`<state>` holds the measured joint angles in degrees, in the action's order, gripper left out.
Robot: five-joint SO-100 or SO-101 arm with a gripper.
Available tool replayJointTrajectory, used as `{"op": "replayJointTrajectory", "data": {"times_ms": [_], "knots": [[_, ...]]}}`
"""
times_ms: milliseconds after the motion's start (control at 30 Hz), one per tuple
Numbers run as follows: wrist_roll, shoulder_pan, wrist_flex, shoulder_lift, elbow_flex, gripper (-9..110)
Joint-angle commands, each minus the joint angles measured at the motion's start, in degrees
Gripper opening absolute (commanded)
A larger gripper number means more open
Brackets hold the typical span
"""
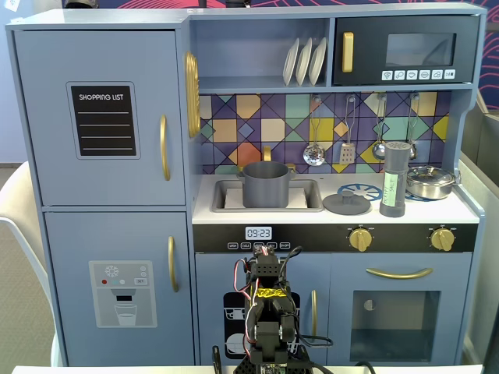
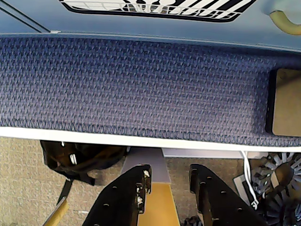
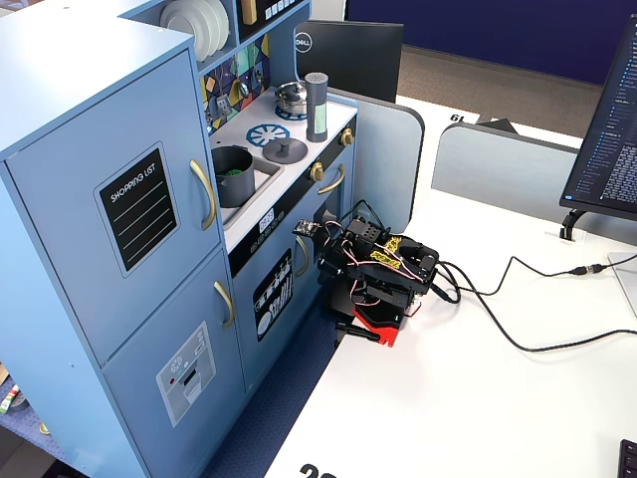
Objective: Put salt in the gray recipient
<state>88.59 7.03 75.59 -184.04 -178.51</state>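
The salt is a tall slim gray shaker with a pale green label. It stands upright on the toy kitchen's stovetop at the right and also shows in the other fixed view. The gray recipient is a matte gray pot that sits in the sink, left of the salt, with something green inside. My arm is folded low in front of the kitchen, well below both. In the wrist view my gripper points down at the floor, its jaws apart and empty.
A flat gray lid lies between the sink and the salt. A shiny steel pot stands right of the salt. Utensils hang on the tiled back wall above. Cables run across the white table. A monitor stands at the right.
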Motion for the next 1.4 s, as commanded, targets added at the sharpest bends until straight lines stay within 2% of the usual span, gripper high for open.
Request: {"op": "replayJointTrajectory", "data": {"times_ms": [0,100,267,400,500,567,700,833,1033,1367], "knots": [[0.70,4.83,-1.85,3.52,10.28,0],[-2.72,13.10,-4.31,9.05,21.71,0],[-2.02,29.97,-12.92,16.70,39.29,0],[-2.11,39.02,-29.71,22.24,45.44,1],[-2.37,43.42,-46.85,26.37,45.62,9],[-2.90,45.00,-54.76,29.71,45.97,16],[-4.48,46.85,-66.97,35.24,46.14,37],[-5.27,47.81,-74.79,41.84,47.99,53],[-7.56,47.37,-80.16,52.29,54.32,57],[-6.86,47.55,-88.42,72.51,67.06,54]]}}
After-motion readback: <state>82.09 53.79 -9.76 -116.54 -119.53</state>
